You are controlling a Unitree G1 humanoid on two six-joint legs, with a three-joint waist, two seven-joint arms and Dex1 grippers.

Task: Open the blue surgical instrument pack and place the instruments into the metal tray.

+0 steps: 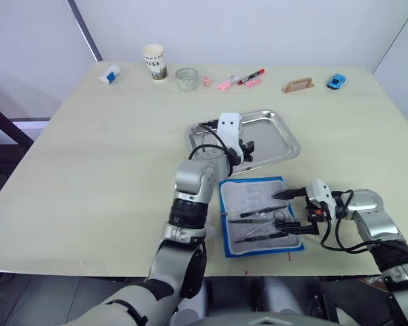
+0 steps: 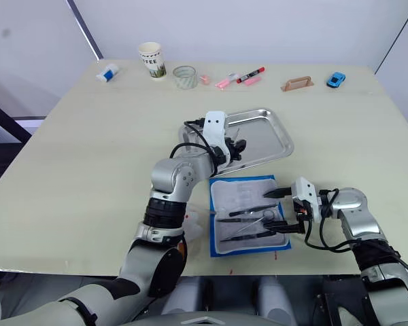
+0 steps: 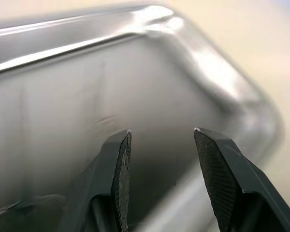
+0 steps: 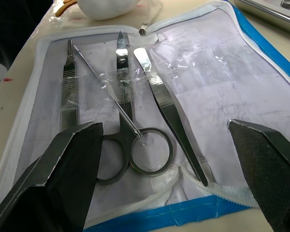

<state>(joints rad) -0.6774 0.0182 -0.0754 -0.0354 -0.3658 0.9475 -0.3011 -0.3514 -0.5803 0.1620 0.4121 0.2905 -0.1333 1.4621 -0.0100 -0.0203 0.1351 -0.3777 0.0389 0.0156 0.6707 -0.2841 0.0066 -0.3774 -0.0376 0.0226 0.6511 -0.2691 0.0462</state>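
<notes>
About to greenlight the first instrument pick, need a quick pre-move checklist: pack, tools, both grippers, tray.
1. Blue surgical instrument pack open and flat on the table: ok, lining up, tools exposed.
2. Instruments still in the pack: ok, scissors, forceps and a thin probe lie under clear straps; whether the straps pin them, cannot tell.
3. Right gripper ready: ok, open, fingers spread wide over the ring handles, holding nothing.
4. Left gripper out of the way: not ok, it is open and empty over the metal tray, in the drop zone.
5. Tray has room: cannot tell in full, the left arm hides its near-left part.
</notes>
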